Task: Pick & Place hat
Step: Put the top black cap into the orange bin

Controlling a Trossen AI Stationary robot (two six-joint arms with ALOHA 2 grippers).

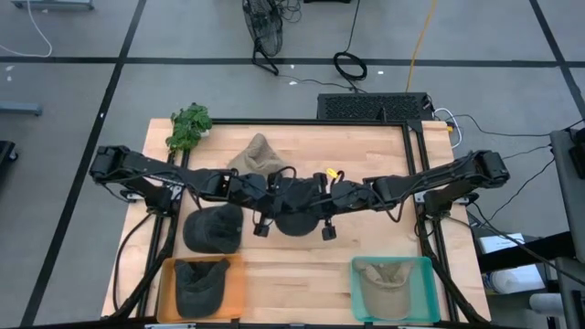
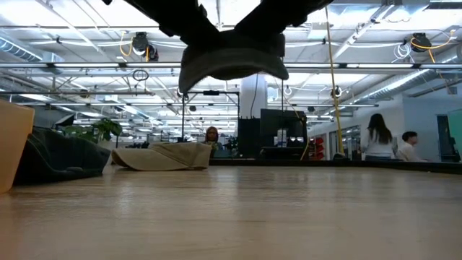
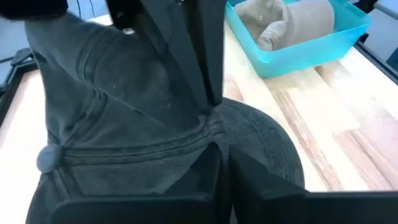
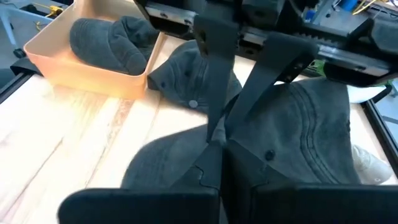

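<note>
We find the dark hat held aloft at mid-table, left gripper and right gripper both clamped on it (a handover, we judge); next, one releases.

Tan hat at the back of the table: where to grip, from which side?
Likely from straight above, pinching a crown fold: the tan hat lies slumped flat, no raised edge. Left gripper and right gripper both hold the dark hat mid-table.
</note>
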